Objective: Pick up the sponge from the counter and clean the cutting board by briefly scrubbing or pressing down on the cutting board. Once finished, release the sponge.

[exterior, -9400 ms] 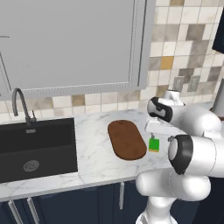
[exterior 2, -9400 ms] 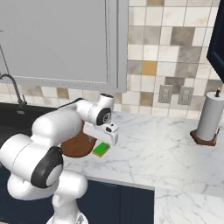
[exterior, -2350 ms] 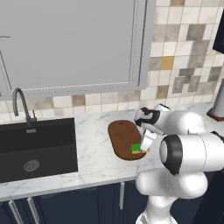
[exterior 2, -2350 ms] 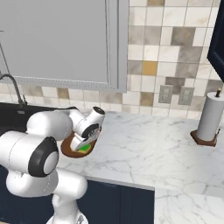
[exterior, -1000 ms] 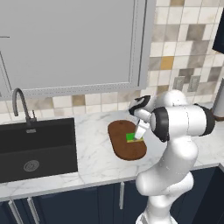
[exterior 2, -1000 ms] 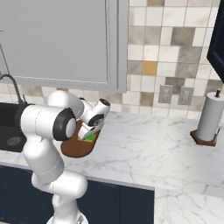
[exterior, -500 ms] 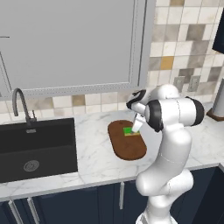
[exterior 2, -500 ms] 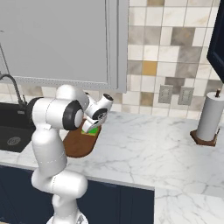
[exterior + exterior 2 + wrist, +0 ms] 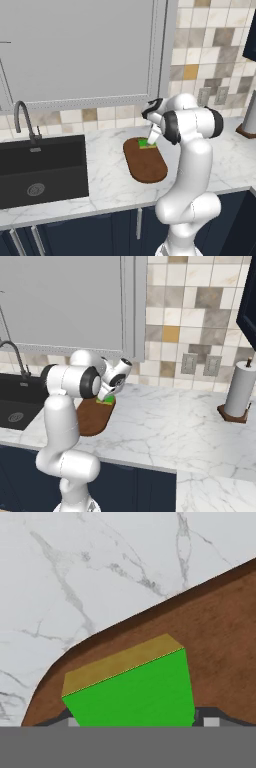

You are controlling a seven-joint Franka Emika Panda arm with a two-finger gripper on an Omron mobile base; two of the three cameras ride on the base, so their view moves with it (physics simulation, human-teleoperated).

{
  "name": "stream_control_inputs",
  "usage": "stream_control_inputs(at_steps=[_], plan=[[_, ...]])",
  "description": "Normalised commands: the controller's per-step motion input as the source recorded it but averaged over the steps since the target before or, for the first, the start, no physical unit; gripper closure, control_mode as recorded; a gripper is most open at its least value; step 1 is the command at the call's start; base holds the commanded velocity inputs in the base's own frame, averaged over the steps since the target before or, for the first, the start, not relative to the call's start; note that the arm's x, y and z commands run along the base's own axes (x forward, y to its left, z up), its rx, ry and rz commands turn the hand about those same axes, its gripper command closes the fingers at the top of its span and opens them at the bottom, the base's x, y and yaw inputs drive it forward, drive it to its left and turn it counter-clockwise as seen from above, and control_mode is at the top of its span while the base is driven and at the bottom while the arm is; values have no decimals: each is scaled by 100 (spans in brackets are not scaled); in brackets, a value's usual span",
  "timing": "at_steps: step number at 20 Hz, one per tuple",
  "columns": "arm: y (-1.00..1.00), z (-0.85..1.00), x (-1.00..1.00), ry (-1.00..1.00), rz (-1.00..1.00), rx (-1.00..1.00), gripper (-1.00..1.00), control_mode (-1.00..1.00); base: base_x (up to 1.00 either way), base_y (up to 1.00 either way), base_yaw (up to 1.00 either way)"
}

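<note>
Since the earlier pictures, the sponge (image 9: pixel 147 144) has gone from the counter (image 9: pixel 107 172) beside the cutting board (image 9: pixel 145 161) onto the board, and now it sits at the board's far end, near the tiled wall. The gripper (image 9: pixel 151 139) holds it with its jaws spread wide, one on each side.

So the pick-up is done, and the sponge looks pressed on the wood, so the cleaning seems to be going on. Letting go is still left.

The counter is white and smooth with grey wavy lines like marble. The board is a long brown wooden oval with round ends and a flat top. The sponge is a small bright green block with a thin yellow side.
</note>
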Motion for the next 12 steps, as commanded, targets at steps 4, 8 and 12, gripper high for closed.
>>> stream_control_inputs(at_steps=[4, 8, 12], plan=[[8, -2, 27, 0, -5, 0, 100, -100, 0, 0, 0], [18, -5, 9, 0, -8, 0, 100, -100, 0, 0, 0], [29, -3, 0, 0, -11, 0, 100, -100, 0, 0, 0]])
